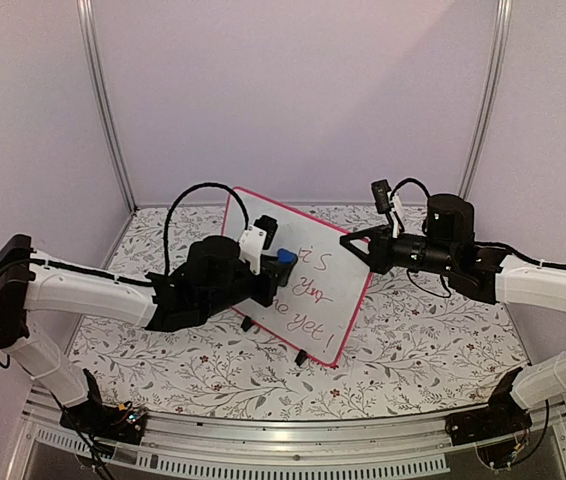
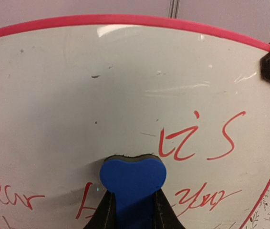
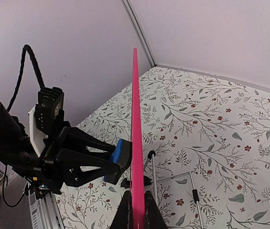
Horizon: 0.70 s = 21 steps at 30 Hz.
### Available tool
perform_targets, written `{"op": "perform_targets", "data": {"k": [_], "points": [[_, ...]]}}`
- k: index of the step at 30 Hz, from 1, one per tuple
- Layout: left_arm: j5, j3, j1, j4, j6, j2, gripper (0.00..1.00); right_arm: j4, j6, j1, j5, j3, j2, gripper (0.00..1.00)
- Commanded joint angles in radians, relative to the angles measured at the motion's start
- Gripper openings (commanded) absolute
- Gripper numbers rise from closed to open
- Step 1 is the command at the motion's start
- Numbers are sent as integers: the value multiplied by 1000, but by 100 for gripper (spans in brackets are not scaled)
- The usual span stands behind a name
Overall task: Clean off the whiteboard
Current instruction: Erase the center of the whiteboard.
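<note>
The whiteboard [image 1: 318, 300] stands tilted on two black feet mid-table, white with a pink-red frame and red handwriting. My left gripper [image 1: 281, 268] is shut on a small blue eraser [image 1: 285, 262] and presses its dark felt face against the board. In the left wrist view the eraser [image 2: 132, 177] sits amid the red writing on the whiteboard [image 2: 125, 86], with a wiped area above it. My right gripper [image 1: 360, 250] is shut on the board's right edge. In the right wrist view the whiteboard [image 3: 135, 119] shows edge-on between the fingers, the eraser [image 3: 117, 153] touching its left face.
The table [image 1: 423, 340] has a floral cover. A wire stand [image 3: 173, 183] props the board from behind. Purple walls with metal posts [image 1: 103, 110] enclose the back and sides.
</note>
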State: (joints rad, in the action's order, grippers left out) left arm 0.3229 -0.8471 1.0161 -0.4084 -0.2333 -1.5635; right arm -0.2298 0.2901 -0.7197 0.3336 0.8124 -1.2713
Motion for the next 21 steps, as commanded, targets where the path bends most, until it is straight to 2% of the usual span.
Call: {"op": "perform_targets", "data": {"k": [1,6,21], "points": [[11,33,4,20,-22,8,16,132,-81,-45,131,-24,-32,0],[25,25,15,22,-9,1,16,132,-81,-47,131,-24,-34,0],[46,-134,44,36,79,-53,16,133,-82,-46,131,-24,-30,0]]}}
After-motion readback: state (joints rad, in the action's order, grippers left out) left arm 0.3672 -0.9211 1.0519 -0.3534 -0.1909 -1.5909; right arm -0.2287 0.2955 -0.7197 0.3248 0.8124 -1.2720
